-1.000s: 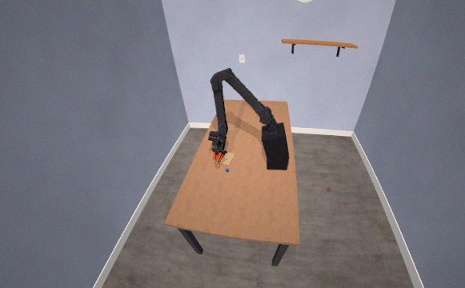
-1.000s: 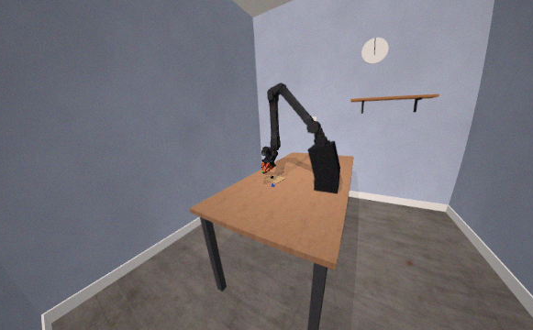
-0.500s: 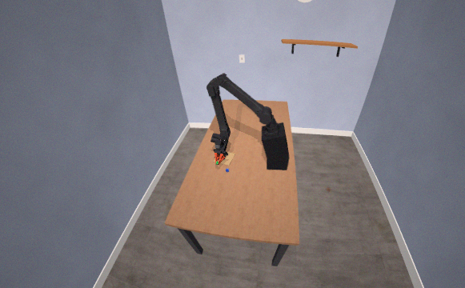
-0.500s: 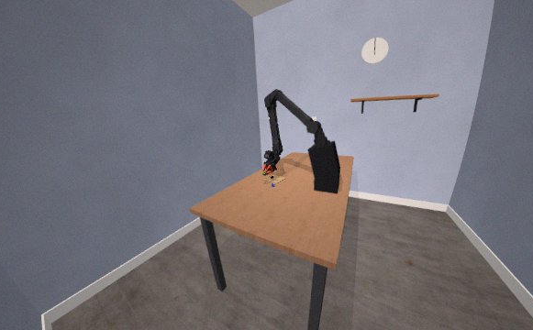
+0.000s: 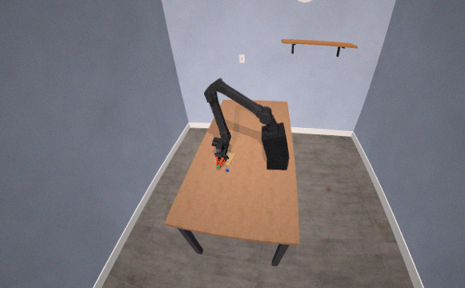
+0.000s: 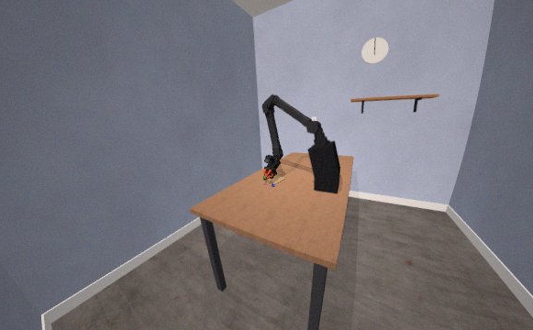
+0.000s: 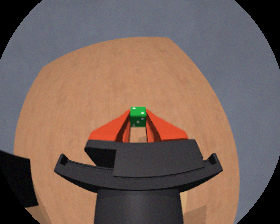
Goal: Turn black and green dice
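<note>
Green cube die (image 5: 218, 166) (image 6: 264, 178) (image 7: 138, 116) sits between the orange fingertips of my black end effector (image 5: 218, 165) (image 6: 265, 177) (image 7: 138, 113), gripped, fingers mostly closed, just the die's width apart. Small blue die (image 5: 227, 170) (image 6: 272, 185) rests on the brown wooden surface (image 5: 240, 200) (image 6: 271, 211) (image 7: 91, 85), near my fingertips, beside the thin tan mat (image 5: 230, 158) (image 6: 281, 181). Black die: can't make out.

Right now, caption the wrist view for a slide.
Orange-fingered tool gripping a small green cubic die with white pips above a brown wooden table.
</note>
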Tool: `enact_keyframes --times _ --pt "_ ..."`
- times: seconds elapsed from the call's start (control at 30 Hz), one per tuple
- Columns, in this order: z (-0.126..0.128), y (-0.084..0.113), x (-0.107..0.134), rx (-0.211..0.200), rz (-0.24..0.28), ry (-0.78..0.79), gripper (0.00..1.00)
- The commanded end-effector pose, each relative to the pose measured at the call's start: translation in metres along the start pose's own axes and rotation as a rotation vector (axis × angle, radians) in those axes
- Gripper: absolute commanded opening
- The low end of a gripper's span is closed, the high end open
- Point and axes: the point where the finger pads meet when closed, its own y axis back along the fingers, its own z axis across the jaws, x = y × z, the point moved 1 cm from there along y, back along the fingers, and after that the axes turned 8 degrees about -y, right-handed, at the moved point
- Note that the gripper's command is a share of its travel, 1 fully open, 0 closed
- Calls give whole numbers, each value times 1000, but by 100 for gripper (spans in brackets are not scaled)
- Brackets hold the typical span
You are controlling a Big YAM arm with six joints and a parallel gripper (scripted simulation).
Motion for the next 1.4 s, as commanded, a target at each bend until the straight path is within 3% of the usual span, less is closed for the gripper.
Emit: enact_keyframes --times 0.0,0.27,0.4,0.6,1.37 --pt "-3 -10 8 -1 -8 5 14" --pt "-6 -21 28 0 -7 5 14" --pt "-20 -17 17 20 -16 37 14" --pt "-4 -20 31 -1 -5 -3 14" --pt "-5 -20 29 1 -6 1 14"
